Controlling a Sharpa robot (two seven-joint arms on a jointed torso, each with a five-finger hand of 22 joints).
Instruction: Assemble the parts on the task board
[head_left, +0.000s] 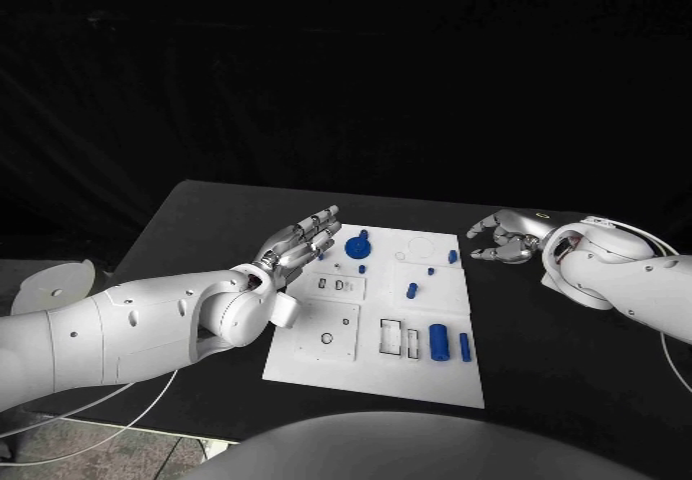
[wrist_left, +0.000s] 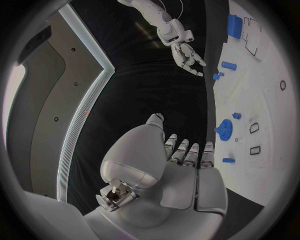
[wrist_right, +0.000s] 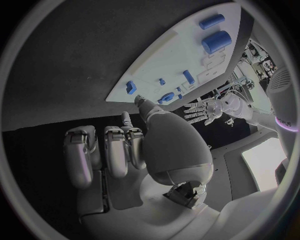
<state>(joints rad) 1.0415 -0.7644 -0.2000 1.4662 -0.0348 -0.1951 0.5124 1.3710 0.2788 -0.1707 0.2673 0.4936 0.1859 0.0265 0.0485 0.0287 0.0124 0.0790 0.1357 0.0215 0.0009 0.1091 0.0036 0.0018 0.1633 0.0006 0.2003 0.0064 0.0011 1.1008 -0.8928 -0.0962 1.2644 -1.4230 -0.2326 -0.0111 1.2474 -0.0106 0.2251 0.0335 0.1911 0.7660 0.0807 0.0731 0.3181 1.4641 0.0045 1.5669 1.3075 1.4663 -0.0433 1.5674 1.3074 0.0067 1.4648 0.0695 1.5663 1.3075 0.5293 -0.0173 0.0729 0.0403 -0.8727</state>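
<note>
The white task board (head_left: 378, 372) lies in the middle of the black table. Blue parts lie on it: a gear-shaped piece (head_left: 356, 245) at the far left, a thick cylinder (head_left: 438, 338) and a thin peg (head_left: 466, 346) near the front right, and several small pieces between. My left hand (head_left: 303, 240) hovers flat over the board's far left corner, fingers stretched out, holding nothing; the gear (wrist_left: 223, 128) is just beyond its fingertips. My right hand (head_left: 502, 238) hangs off the board's far right corner, fingers loosely bent and apart, holding nothing. The thick cylinder (wrist_right: 216, 41) lies far from it.
Rectangular slots (head_left: 392, 337) and a round hole (head_left: 327, 338) are cut in the board's near half. Bare black table (head_left: 577, 380) stretches right of the board and behind it. The table's left edge (head_left: 144, 240) runs close to my left arm.
</note>
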